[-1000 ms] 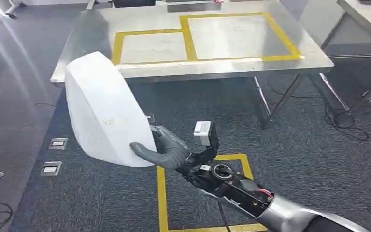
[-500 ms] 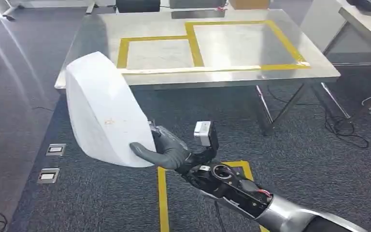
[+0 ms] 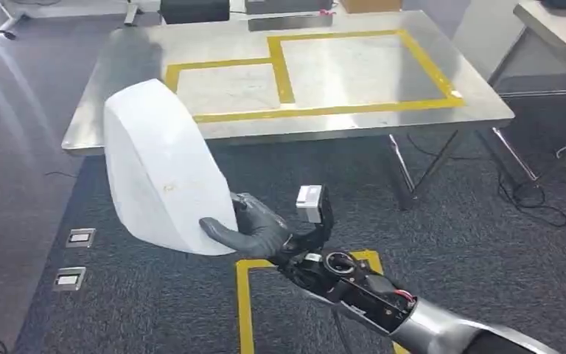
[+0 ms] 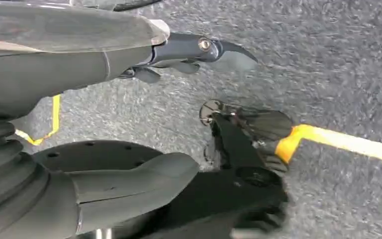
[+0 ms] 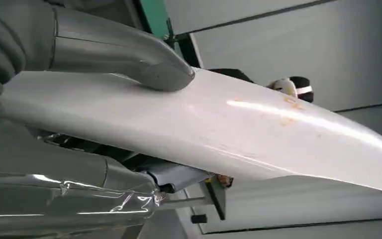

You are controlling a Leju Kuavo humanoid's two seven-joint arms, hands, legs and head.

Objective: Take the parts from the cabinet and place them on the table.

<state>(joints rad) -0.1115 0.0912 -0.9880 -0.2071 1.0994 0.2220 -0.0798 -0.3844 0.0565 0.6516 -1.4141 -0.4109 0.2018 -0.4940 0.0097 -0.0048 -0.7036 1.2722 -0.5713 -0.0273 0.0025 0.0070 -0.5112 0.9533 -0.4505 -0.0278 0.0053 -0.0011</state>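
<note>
A big white curved shell part (image 3: 161,169) stands upright in front of me in the head view, well short of the table. My right hand (image 3: 254,225) grips its lower edge, thumb across the near face. The right wrist view has the thumb (image 5: 129,59) pressed on the part's glossy white surface (image 5: 258,129), with the fingers underneath. A steel table (image 3: 118,81) lies ahead, marked with two yellow tape rectangles (image 3: 280,63). My left hand (image 4: 35,79) hangs over the grey carpet, fingers and thumb apart, holding nothing.
A yellow tape square (image 3: 245,295) marks the carpet under my right arm. The table's slanted legs (image 3: 405,169) and loose cables (image 3: 523,193) are at the right. Floor sockets (image 3: 79,237) sit at the left. A second table (image 3: 560,22) stands far right; dark boxes (image 3: 191,9) line the table's far edge.
The whole picture has shifted, so the camera moved: the table now sits a little more to the left. My right hand holds the white part the same way.
</note>
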